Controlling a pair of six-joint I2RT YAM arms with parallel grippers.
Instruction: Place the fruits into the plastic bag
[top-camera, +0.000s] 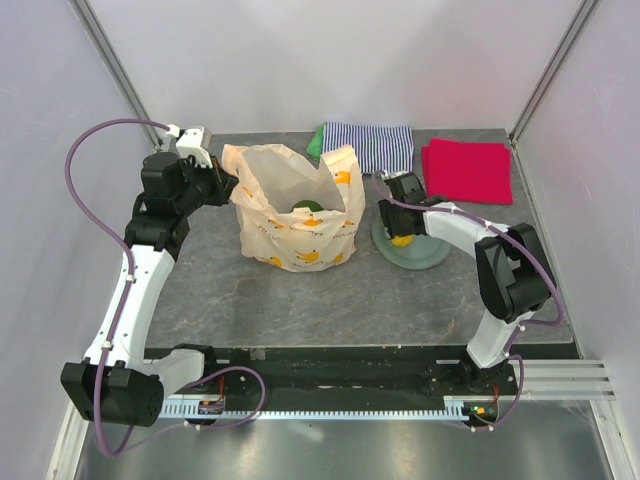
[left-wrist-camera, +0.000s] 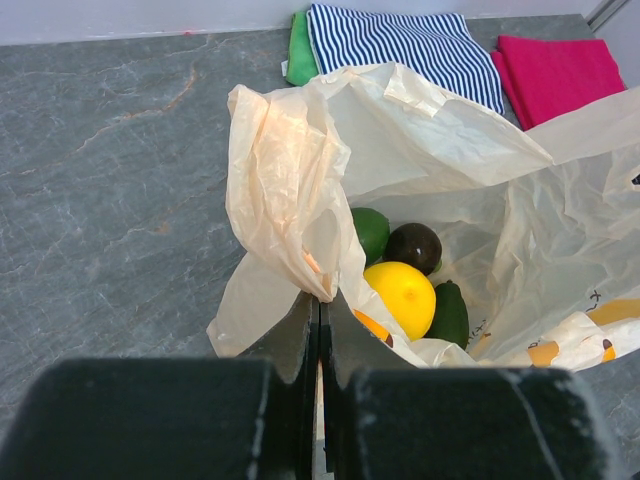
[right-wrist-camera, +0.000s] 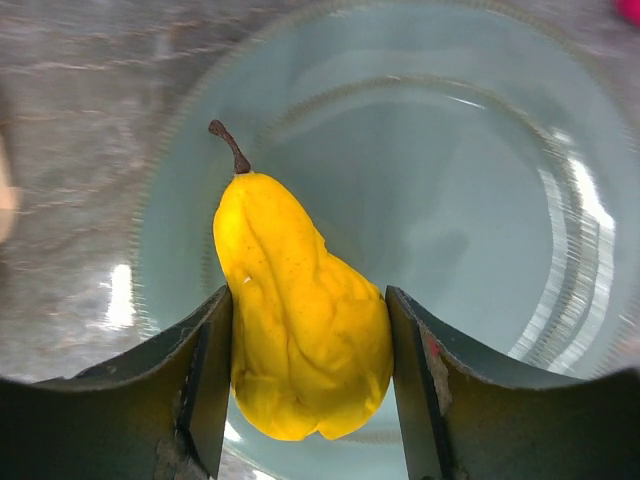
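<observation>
Top external view: the bag (top-camera: 295, 215) is seen mid-table, nearer the far edge. Its rim is pinched by the fully closed left gripper (left-wrist-camera: 320, 330). On the plate (top-camera: 425, 258) to its right, the pear (right-wrist-camera: 300, 340) is clasped on both sides by the right gripper (right-wrist-camera: 310, 300). A lemon (left-wrist-camera: 400, 295) is seen inside the bag.

The plastic bag (left-wrist-camera: 430, 140) looks thin and crinkly, the plate (right-wrist-camera: 480, 200) glossy, the pear (right-wrist-camera: 300, 340) matt.

Yellow pear (right-wrist-camera: 300, 330), grey-green plate (right-wrist-camera: 490, 180), cream bag (top-camera: 285, 235) with yellow banana print, blue-white striped cloth (top-camera: 375, 146), red cloth (top-camera: 467, 170).
</observation>
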